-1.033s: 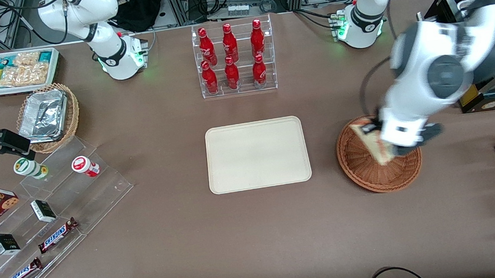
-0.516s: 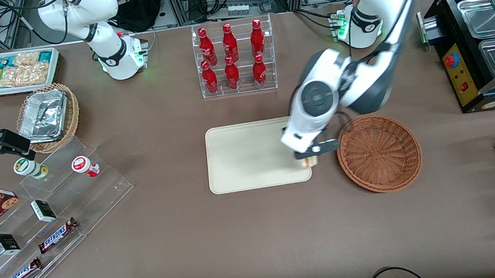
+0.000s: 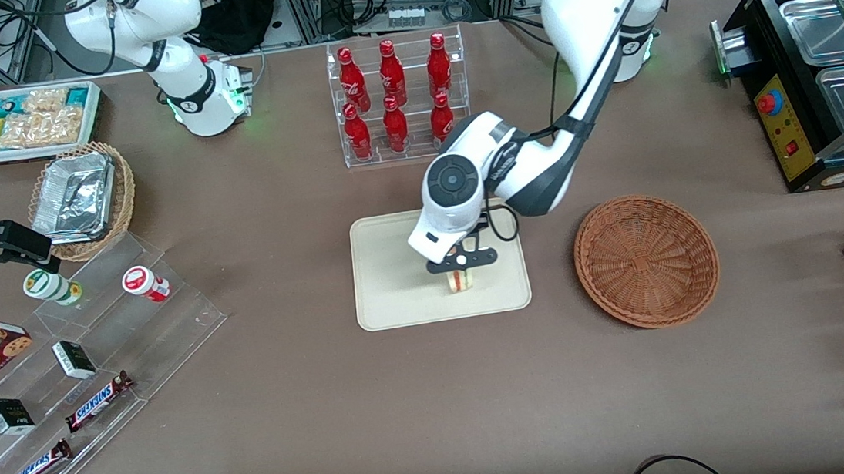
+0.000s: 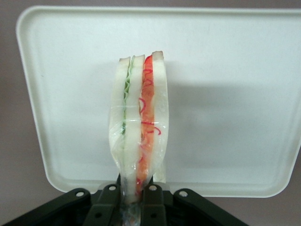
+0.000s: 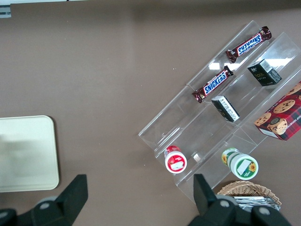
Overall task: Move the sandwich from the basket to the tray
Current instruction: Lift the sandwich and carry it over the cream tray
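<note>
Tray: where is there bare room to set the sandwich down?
The gripper is shut on the sandwich above the tray, near the edge beside the basket. The tray surface toward the parked arm's end is bare, as is the strip nearer the bottle rack. Nothing else is on the tray.

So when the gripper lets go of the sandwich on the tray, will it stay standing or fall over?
Probably it tips: the sandwich is a thin wedge held on edge over the tray by the gripper. It looks soft and light, so a fall should not hurt it. Its clear wrap may slide a little.
</note>
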### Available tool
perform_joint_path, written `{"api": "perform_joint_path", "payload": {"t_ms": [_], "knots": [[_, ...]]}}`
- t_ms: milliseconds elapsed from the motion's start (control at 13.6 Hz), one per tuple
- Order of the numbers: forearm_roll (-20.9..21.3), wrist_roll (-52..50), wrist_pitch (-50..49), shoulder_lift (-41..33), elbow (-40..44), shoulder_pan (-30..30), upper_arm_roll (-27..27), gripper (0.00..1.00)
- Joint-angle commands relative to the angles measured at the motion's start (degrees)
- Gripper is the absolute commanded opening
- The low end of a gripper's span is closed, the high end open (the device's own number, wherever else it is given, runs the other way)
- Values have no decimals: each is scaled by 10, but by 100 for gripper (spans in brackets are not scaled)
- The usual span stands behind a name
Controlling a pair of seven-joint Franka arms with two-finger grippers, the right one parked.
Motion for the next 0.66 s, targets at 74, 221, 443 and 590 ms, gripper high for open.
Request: {"api": "perform_joint_path", "payload": {"t_ms": [74, 221, 443, 590], "knots": [[30, -12, 6, 18, 14, -21, 7, 15], [34, -13, 7, 25, 14, -22, 7, 15], [33, -14, 28, 32, 13, -22, 6, 15], [27, -15, 44, 43, 13, -27, 6, 15]]}}
